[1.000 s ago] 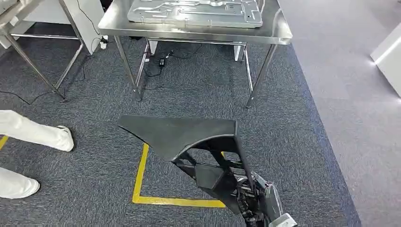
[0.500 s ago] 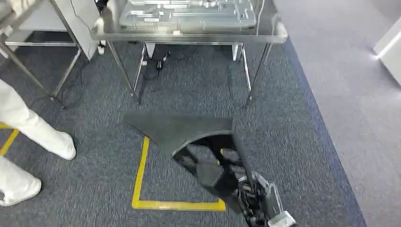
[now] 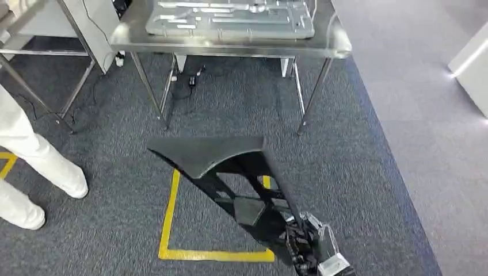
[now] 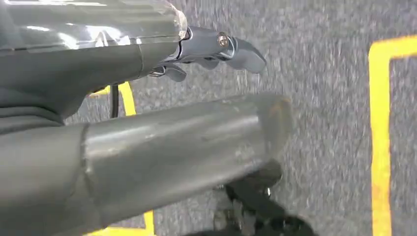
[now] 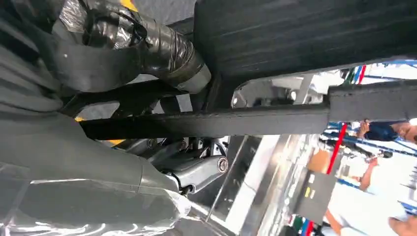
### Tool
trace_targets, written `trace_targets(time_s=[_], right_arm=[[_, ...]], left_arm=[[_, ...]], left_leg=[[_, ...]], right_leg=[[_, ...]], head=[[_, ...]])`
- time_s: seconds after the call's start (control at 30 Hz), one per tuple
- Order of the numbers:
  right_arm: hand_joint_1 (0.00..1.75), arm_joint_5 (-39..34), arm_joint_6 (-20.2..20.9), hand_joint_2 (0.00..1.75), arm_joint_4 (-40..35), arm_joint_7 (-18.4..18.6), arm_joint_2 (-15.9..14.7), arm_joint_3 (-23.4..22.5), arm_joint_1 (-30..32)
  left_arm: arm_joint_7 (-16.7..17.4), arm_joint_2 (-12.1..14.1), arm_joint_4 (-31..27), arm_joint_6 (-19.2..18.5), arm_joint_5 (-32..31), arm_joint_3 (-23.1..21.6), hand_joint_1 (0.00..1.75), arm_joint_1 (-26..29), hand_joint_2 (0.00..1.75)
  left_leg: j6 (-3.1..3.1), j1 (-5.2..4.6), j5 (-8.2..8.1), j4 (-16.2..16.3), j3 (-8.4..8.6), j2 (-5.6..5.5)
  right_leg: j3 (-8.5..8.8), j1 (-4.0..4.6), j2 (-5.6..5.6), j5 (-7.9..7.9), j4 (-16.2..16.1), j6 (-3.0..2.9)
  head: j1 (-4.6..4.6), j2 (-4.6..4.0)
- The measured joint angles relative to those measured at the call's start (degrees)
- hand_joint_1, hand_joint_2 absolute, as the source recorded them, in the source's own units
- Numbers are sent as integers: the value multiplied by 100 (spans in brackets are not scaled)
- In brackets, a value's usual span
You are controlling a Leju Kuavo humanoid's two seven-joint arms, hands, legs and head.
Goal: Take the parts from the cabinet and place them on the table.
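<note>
Grey carpet, steel surface (image 3: 230,43) ahead carrying a metal tray (image 3: 230,20). Right hand (image 3: 311,253) clamped on black bracket part (image 3: 224,167), short of the surface. Left hand (image 4: 216,49) hangs empty, fingers apart. Risk: part clips surface edge; long overhang could twist the grasp.

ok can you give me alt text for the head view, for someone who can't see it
The robot's right hand holds a large black triangular frame part over grey carpet marked with yellow tape. Ahead stands a shiny steel table carrying a grey metal panel; a person's white-clad legs are at left.
</note>
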Motion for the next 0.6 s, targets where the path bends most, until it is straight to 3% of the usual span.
trace_targets(time_s=[0.03,0.07,0.1,0.13,0.2,0.23,0.27,0.37,0.4,0.43,0.47,0.53,0.57,0.6], right_arm=[[175,13,-4,175,11,45,-2,6,-1],[175,15,-4,175,33,63,-2,17,0],[175,17,-4,175,48,68,-4,26,1],[175,15,-4,175,52,72,-9,33,2],[175,9,-17,175,61,78,-11,42,0],[175,6,-24,175,68,83,-13,50,-2],[175,-4,-28,175,83,94,-17,59,1],[175,-64,-44,175,94,107,-17,76,-12],[175,-118,-44,175,92,94,-26,81,-12],[175,-149,-48,175,94,85,-26,85,-11],[175,-164,-48,175,92,63,-28,96,-13],[175,-184,-55,175,100,50,-28,107,-14],[175,-182,-55,175,114,50,-31,107,-14],[175,-182,-55,175,133,50,-33,109,-14]], left_arm=[[0,-11,-4,-4,-20,20,0,-6,0],[-2,-13,-9,-13,-46,41,0,-8,0],[-2,-13,-11,-13,-46,70,0,-7,0],[-2,-17,-11,-13,-48,94,0,-8,0],[-2,-35,-11,-22,-57,118,0,-11,0],[-2,-44,-11,-22,-57,122,0,-7,0],[-2,-44,-15,-24,-59,129,0,-39,0],[-11,-46,-20,-22,-72,135,0,-41,0],[-15,-46,-22,-22,-103,146,0,-49,0],[-15,-46,-37,-22,-114,153,0,-40,0],[-24,-46,-48,-22,-122,159,0,-48,0],[-24,-48,-48,-24,-157,162,0,-72,0],[-26,-50,-48,-24,-166,162,0,-69,0],[-26,-50,-48,-24,-170,166,0,-63,0]], left_leg=[[12,-2,-15,1,5,-16],[8,-2,-36,4,19,-42],[-1,0,-58,6,46,-75],[-17,3,-86,5,88,-117],[-63,14,-159,5,218,-208],[-86,26,-196,-6,207,-241],[-130,-1,-229,26,223,-282],[-233,31,-243,-38,218,-339],[-277,29,-270,-58,260,-350],[-291,47,-323,31,278,-260],[-303,32,-470,339,134,-140],[-327,33,-857,1279,-410,-69],[-330,33,-954,1669,-665,-51],[-323,31,-900,1843,-827,-43]], right_leg=[[-277,-19,0,-174,478,25],[-514,-32,-1,-234,837,45],[-599,-44,-2,-129,887,58],[-540,-62,-1,104,672,62],[-122,-82,32,749,-299,43],[50,-89,171,840,-661,17],[99,-62,246,767,-743,-4],[121,-13,177,651,-796,-116],[162,-51,163,656,-852,-172],[236,-62,130,659,-902,-207],[290,-60,107,631,-929,-256],[345,-26,48,573,-925,-315],[373,-5,29,541,-924,-329],[417,18,26,504,-923,-335]], head=[[0,-2],[0,0],[0,0],[0,0],[0,0],[0,-2],[0,0],[-2,0],[-4,0],[0,0],[-4,-2],[-4,0],[-2,0],[-2,0]])
